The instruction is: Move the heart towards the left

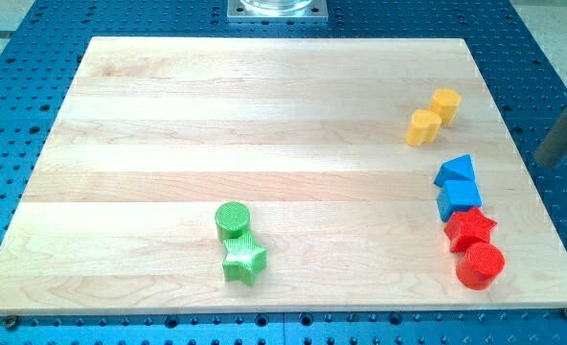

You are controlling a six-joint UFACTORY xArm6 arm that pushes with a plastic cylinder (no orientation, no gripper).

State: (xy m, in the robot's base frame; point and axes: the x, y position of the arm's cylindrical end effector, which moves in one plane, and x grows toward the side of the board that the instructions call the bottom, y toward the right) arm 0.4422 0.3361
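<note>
Waiting off the board's right edge, my tip [544, 161] touches nothing; the yellow heart [422, 126] sits near the top-right corner, leftward path clear.

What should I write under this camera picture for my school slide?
Wooden board with green, yellow, blue and red blocks; the yellow heart waits near the right edge, my tip in sight.

Yellow heart [422, 126] beside yellow hexagon [445, 103].
</note>
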